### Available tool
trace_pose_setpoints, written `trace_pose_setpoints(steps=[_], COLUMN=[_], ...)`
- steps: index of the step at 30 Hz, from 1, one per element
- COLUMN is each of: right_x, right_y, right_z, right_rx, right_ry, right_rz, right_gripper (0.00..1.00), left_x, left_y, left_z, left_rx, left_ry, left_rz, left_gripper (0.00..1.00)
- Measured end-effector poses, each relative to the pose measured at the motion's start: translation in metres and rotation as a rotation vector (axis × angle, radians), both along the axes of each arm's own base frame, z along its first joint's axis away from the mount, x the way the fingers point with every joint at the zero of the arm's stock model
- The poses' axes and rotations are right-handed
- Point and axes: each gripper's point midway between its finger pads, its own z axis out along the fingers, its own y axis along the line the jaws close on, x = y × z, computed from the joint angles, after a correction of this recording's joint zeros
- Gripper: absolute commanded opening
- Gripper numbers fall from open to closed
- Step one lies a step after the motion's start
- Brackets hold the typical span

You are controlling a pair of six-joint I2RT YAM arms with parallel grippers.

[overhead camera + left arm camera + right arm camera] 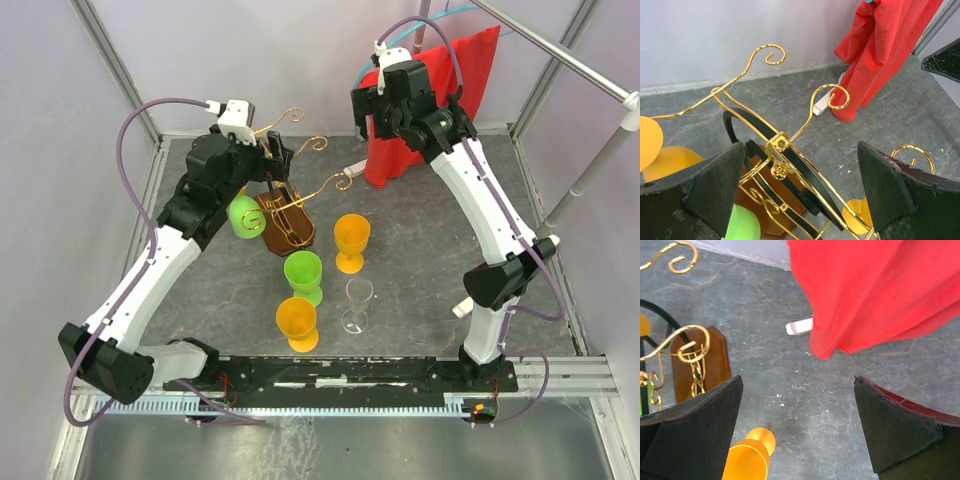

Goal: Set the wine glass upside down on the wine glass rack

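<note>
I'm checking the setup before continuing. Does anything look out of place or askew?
A green glass sits tilted at the wine glass rack; whether it hangs properly is unclear. A small white object lies loose beside the red cloth.

The dark grey, marbled tabletop point(425, 262) carries the rack point(289, 233) on its brown wooden base. A far orange goblet point(351, 243) stands just right of the rack, and a green goblet point(303, 277) just in front of it. Farther in front stand a near orange goblet point(297, 323) and, to its right, a clear wine glass point(357, 305). Behind the rack to the right lies a small white object point(357, 168).
</note>
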Motion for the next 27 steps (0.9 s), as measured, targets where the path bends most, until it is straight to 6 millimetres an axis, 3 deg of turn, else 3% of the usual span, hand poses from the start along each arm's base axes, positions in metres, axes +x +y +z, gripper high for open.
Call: trace_pose_setpoints(steps=[10,18,27], right_x=[-0.001,0.001,-0.001], right_y=[-0.015,-0.02,-0.024], right_z=[-0.012,-0.016,-0.016], right_rx=[-0.033,-0.04,-0.04], right_ry=[0.024,0.032,0.033], right_rz=[-0.046,-0.057,-0.062], right_gripper=[1.0,1.0,1.0], left_x=[0.006,0.005,-0.003], left_y=[-0.013,-0.016,-0.017], left_z=[0.0,-0.031,-0.045], left_rx=[-0.052,-0.049,-0.068], left_ry=[0.143,0.317,0.39], left_rz=[0.092,0.172,0.204], left_gripper=[0.99,0.99,0.99])
